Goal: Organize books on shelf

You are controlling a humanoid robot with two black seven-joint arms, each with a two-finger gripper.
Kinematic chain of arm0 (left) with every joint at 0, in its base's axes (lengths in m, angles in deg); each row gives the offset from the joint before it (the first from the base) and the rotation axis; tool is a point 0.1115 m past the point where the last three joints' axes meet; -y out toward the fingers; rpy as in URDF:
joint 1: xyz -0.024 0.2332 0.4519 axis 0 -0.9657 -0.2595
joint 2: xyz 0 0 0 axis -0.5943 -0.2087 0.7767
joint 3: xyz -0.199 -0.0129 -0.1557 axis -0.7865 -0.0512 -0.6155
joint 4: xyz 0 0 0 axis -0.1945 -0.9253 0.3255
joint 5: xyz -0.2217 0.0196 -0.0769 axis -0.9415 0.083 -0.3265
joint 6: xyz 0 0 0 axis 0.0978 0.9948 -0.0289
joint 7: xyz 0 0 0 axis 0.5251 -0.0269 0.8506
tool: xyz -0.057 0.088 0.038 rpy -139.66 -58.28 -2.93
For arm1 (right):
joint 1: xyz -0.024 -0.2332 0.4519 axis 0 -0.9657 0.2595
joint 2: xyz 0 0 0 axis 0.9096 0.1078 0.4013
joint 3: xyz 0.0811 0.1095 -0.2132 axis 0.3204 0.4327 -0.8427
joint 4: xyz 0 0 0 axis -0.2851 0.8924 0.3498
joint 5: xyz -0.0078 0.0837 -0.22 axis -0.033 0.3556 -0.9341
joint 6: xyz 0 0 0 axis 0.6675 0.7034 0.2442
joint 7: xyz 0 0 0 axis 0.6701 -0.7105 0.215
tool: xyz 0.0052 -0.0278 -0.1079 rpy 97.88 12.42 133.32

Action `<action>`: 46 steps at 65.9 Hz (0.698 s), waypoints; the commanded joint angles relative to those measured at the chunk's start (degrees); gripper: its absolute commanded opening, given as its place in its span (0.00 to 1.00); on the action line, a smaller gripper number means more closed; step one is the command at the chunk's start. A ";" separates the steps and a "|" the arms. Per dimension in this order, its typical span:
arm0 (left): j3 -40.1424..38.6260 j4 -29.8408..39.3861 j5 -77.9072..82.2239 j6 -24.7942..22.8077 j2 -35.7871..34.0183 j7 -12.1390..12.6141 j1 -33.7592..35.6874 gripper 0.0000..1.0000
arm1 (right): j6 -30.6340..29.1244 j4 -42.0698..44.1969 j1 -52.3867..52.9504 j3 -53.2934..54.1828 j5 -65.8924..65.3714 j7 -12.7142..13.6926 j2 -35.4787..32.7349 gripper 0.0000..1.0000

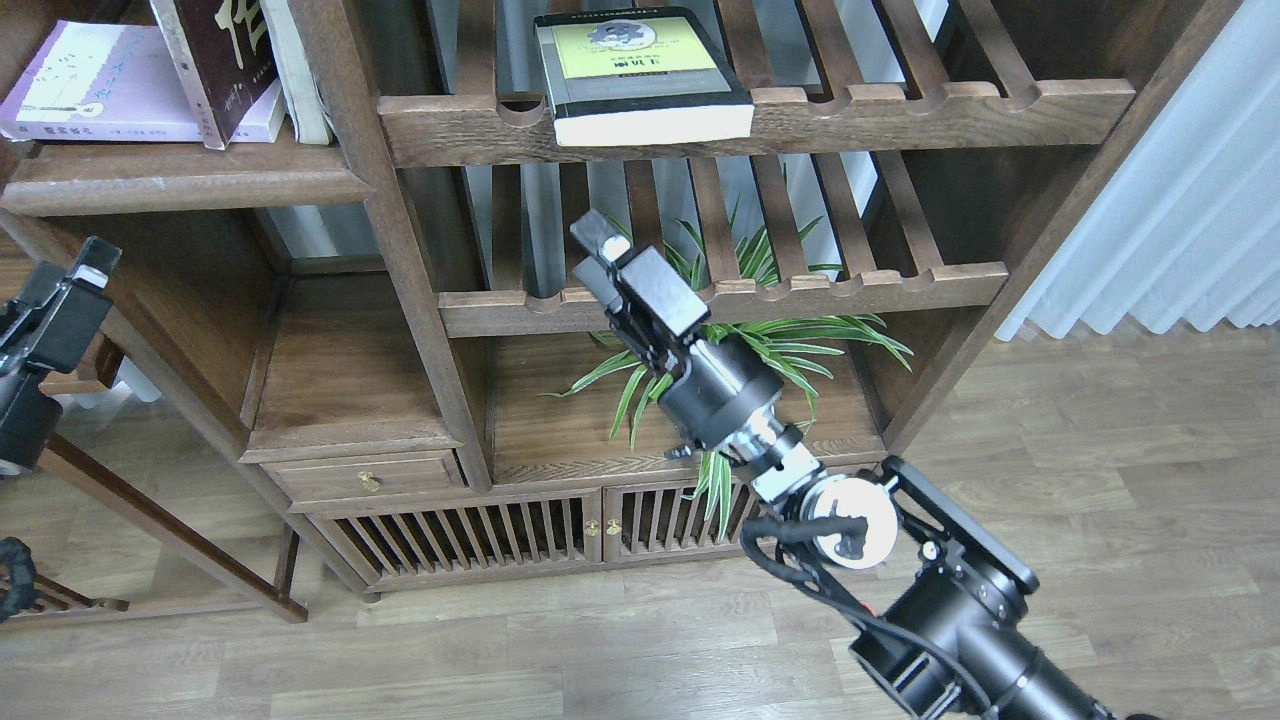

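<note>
The thick black book with a yellow-green panel (640,75) lies flat on the upper slatted shelf, its page edge toward me. The pale lilac-pink book (90,95) lies flat on the solid dark brown shelf (180,180) at the top left. The dark maroon book (215,60) leans on it. My right gripper (600,242) is empty, in front of the lower slatted shelf and well below the black book; its fingers overlap in this view. My left gripper (78,278) is at the left edge, below the solid shelf, dark and holding nothing I can see.
Thin cream-white books (295,70) stand to the right of the maroon book, against the upright post (400,250). A potted spider plant (700,370) sits behind my right wrist. Drawer and slatted cabinet doors (520,535) are below. A white curtain (1180,200) hangs at the right.
</note>
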 commanded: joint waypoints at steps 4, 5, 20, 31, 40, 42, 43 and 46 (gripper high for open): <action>-0.13 -0.01 -0.01 0.00 0.11 -0.02 0.08 1.00 | 2.64 0.78 1.90 2.94 0.38 -0.29 0.00 0.89; -0.13 -0.01 -0.01 0.00 0.11 -0.02 0.08 1.00 | 3.07 0.79 1.90 3.55 0.47 -0.29 0.00 0.89; -0.13 -0.10 -0.19 0.00 0.28 -0.02 0.08 1.00 | 7.12 0.96 4.45 5.84 0.65 -0.29 0.00 0.89; -0.39 -0.18 -0.19 0.00 0.64 -0.02 0.34 1.00 | 9.49 2.19 6.12 5.84 0.82 -0.29 0.00 0.88; -0.65 -0.27 -0.19 0.00 0.72 -0.02 0.26 1.00 | 9.84 2.37 7.26 5.84 1.61 -0.29 0.00 0.86; -0.65 -0.27 -0.19 0.00 0.72 -0.02 0.26 1.00 | 10.11 2.37 7.53 5.84 1.96 -0.38 0.00 0.85; -0.74 -0.27 -0.19 0.00 0.72 -0.02 0.26 1.00 | 10.46 2.37 7.70 5.84 2.23 -0.47 0.00 0.84; -0.65 -0.27 -0.19 0.00 0.72 -0.02 0.34 1.00 | 11.25 2.37 8.05 5.93 2.67 -0.82 0.00 0.83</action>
